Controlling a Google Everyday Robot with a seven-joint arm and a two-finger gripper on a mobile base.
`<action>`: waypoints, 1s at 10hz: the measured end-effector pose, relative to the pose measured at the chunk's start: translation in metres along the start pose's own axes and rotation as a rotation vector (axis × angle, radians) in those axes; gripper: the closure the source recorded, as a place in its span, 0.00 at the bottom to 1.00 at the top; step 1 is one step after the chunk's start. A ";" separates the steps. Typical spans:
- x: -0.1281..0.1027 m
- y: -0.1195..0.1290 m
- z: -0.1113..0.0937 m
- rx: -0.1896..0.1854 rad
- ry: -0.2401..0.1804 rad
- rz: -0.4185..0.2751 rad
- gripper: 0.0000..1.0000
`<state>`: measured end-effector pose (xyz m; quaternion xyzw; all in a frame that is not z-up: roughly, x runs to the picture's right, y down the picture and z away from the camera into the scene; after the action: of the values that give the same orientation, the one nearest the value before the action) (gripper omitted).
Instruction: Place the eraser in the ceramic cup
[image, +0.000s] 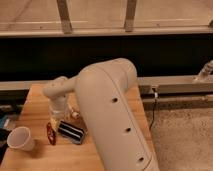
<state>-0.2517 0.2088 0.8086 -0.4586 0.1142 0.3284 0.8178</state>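
The eraser (71, 132) lies flat on the counter (35, 100), near the ceramic cup (20, 138) and to its right. The end effector (59, 121) hangs over the eraser's far end; whether it grips cannot be told. The grasp looks to be the step in hand; next comes a lift and a carry left to the cup.

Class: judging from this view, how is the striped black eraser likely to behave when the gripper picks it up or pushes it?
The eraser looks like a flat-sided block lying on the wooden table, so it would probably slide, not roll. Being elongated, it may swivel if pushed off-centre. The gripper is close beside it, next to a slim red object.
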 end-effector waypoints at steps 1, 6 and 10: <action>0.000 0.000 -0.001 0.003 -0.002 0.000 1.00; 0.000 -0.020 -0.037 0.038 -0.053 0.016 1.00; -0.002 -0.050 -0.088 0.037 -0.180 0.012 1.00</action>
<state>-0.2112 0.1172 0.7942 -0.4112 0.0490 0.3712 0.8311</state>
